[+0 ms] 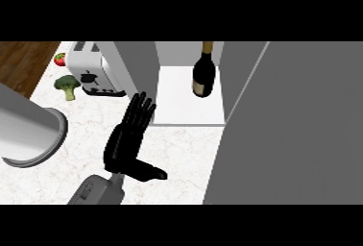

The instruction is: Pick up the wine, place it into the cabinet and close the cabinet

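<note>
Wine bottle (203,72), dark with gold neck, stands upright inside the cabinet (177,106), upper centre, near its right wall. Door (297,125) open, fills frame right. Left robot hand (127,139) released, fingers straight, lower left of shelf edge.

Head view: wine bottle (203,76) upright inside the open cabinet (183,106), whose grey door (297,120) fills the right side. Left hand (126,141) (fingers straight, thumb out) is over the worktop (181,153), fingertips near the cabinet's front edge. Far left: toaster (92,67), broccoli (67,86), red fruit (60,59).
</note>
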Robot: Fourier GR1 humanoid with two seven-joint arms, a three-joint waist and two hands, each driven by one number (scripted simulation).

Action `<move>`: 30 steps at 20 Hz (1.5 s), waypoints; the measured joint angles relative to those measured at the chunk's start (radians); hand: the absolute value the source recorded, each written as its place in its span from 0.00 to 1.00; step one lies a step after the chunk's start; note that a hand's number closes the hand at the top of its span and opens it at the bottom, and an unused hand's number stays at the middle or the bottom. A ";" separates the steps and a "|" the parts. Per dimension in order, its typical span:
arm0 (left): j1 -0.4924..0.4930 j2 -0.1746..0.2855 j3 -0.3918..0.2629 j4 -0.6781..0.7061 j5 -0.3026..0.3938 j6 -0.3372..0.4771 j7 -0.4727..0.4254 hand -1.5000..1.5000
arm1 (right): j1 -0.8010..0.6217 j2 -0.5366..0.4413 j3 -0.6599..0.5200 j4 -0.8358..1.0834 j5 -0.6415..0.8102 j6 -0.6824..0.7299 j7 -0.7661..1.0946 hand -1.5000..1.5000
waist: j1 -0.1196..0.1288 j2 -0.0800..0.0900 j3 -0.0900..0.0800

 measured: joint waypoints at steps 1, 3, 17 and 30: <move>0.013 0.009 0.006 -0.017 0.005 -0.003 0.005 0.00 | -0.012 -0.007 -0.006 0.000 -0.001 0.013 0.006 0.00 | 0.000 0.002 0.000; 0.063 0.038 0.012 -0.051 0.008 -0.025 -0.009 0.00 | -0.014 -0.013 0.007 0.001 -0.003 0.034 -0.005 0.00 | -0.001 0.002 0.000; 0.194 0.233 0.171 -0.185 0.078 -0.134 -0.016 0.00 | -0.046 -0.114 0.143 0.009 -0.013 0.262 -0.036 1.00 | 0.002 0.006 -0.001; 0.234 0.371 0.319 -0.177 0.176 -0.269 0.016 0.00 | -0.130 -0.086 0.155 0.013 -0.015 0.308 0.043 1.00 | 0.012 0.009 -0.003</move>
